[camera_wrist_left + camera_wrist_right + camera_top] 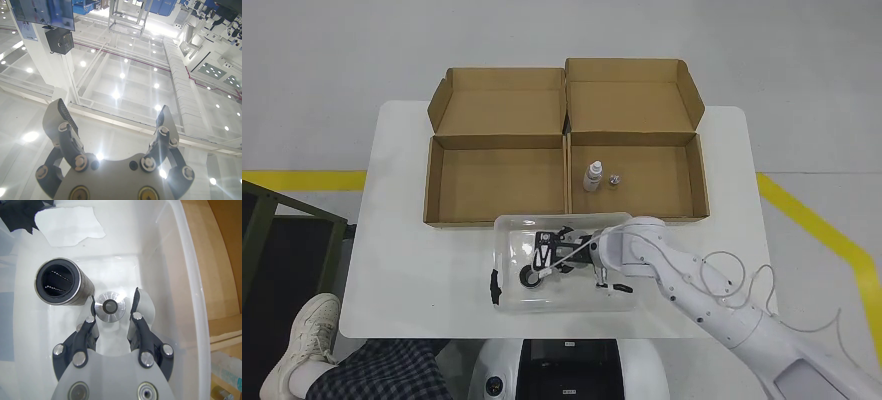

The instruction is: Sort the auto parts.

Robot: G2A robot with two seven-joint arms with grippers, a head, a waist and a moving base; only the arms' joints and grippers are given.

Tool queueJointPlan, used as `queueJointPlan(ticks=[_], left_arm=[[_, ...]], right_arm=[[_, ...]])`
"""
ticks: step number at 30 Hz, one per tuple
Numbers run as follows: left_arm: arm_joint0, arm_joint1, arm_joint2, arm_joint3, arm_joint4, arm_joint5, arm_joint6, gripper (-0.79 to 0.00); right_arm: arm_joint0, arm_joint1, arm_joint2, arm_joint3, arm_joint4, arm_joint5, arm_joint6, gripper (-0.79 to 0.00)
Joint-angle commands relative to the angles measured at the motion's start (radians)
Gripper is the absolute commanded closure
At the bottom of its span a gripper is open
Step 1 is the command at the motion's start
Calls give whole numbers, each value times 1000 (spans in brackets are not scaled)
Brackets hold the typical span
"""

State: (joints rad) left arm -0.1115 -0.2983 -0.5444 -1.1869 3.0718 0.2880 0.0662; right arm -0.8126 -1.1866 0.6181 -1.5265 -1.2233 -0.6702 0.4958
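1. Inside the clear bin [189, 275], the right gripper [114, 295] is straddling a small silver bushing [110, 308]. Its jaws are apart, with one finger [92, 307] touching the bushing and the other just clear.
2. The bushing is standing on end, bore facing up toward the wrist.
3. A linear bearing [62, 281] is crowding the touching finger's side in the bin.
4. The left gripper [112, 103] is pointing at the ceiling, away from the bin, jaws wide apart.

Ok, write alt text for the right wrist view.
The open right hand straddles a small silver bushing on the floor of a clear plastic bin, one finger touching it. A cylindrical linear bearing lies beside it.
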Motion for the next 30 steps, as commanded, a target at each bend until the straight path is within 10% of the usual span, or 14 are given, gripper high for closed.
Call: queueJointPlan(ticks=[1, 30], left_arm=[[0, 0, 0, 0, 0, 0, 0, -785], [0, 0, 0, 0, 0, 0, 0, -785]], right_arm=[[-1, -2, 1, 2, 6, -8, 3, -12], [-149, 62, 282, -388, 16, -13, -50, 0]])
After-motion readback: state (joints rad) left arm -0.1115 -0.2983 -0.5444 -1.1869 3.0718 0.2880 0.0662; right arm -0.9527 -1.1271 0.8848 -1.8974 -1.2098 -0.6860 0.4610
